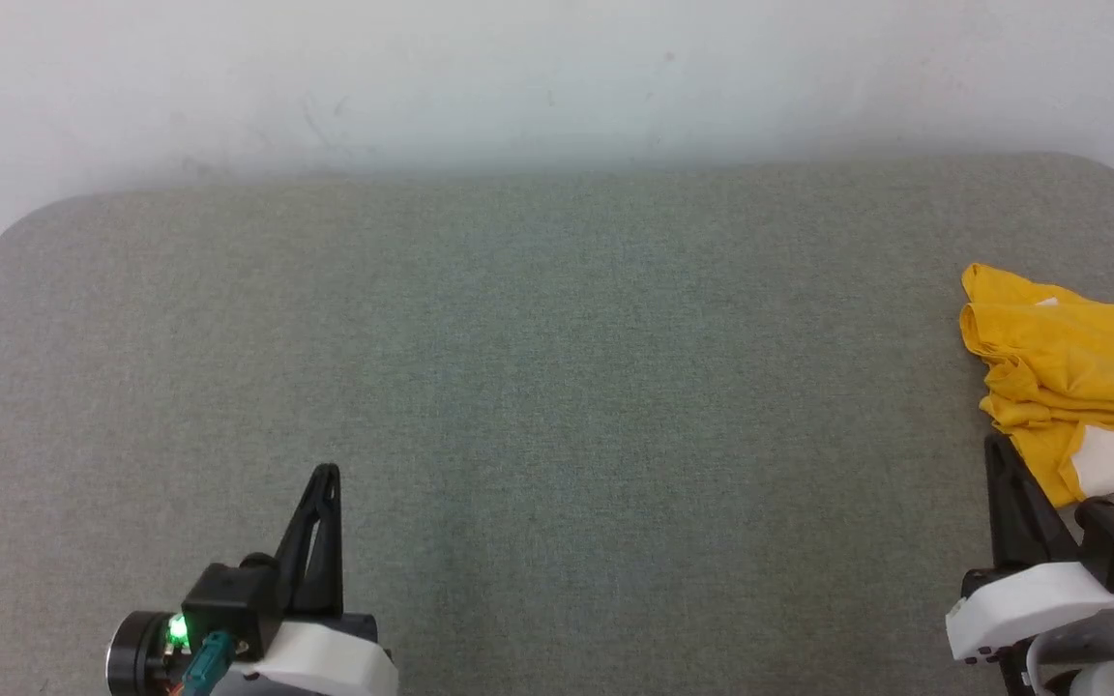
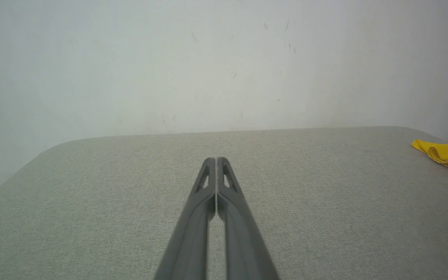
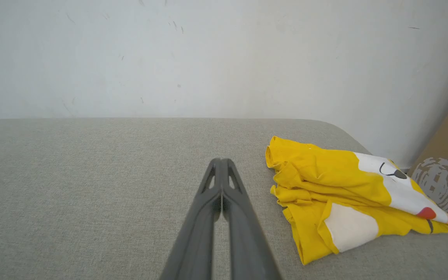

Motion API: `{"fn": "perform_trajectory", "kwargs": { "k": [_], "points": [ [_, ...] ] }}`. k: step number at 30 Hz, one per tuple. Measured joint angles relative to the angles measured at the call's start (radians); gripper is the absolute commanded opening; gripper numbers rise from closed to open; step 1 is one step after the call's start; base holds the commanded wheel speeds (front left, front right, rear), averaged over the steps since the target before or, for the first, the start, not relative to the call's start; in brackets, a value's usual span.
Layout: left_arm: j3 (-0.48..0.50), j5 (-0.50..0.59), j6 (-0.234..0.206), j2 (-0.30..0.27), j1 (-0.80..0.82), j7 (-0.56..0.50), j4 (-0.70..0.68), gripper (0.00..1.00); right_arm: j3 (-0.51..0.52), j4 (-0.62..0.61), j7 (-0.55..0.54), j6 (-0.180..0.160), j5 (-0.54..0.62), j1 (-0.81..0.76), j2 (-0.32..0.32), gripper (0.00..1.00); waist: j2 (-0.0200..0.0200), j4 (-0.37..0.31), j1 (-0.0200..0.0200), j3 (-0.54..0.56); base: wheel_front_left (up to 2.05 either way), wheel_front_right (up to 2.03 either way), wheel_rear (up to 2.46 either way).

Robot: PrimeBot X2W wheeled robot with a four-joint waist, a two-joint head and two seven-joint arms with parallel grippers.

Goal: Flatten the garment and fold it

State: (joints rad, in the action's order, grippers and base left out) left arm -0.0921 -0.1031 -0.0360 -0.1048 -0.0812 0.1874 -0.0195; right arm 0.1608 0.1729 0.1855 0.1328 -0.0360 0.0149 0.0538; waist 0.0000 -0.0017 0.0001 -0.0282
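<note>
Seen from the head, the table point(image 1: 557, 387) is a grey padded top. The shirt point(image 1: 1060, 367) lies crumpled at the table's right edge. The left gripper point(image 1: 327, 478) is over the table's near left, fingers pressed together and empty. The right gripper point(image 1: 997, 449) is over its near right, just short of the shirt.

In the left wrist view, the closed fingers point across the table, and the shirt point(image 2: 447, 153) is a yellow sliver at the table's right rim.

In the right wrist view, that gripper point(image 3: 221, 161) is pinched together, holding nothing. The shirt point(image 3: 325, 175) is heaped by the table's rounded far-right corner, with white patches and a red dot showing.
</note>
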Motion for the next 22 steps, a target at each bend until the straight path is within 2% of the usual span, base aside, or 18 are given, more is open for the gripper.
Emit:
{"fn": "perform_trajectory", "kwargs": {
  "k": [22],
  "points": [
    [0.022, 0.019, 0.009, 0.009, 0.012, -0.047, 0.003, 0.0, -0.037, -0.04, -0.044, 0.0, 0.003, 0.0, 0.0, 0.0, 0.0, 0.0, 0.0, 0.007, 0.0, 0.0, 0.0]
  ]
}}
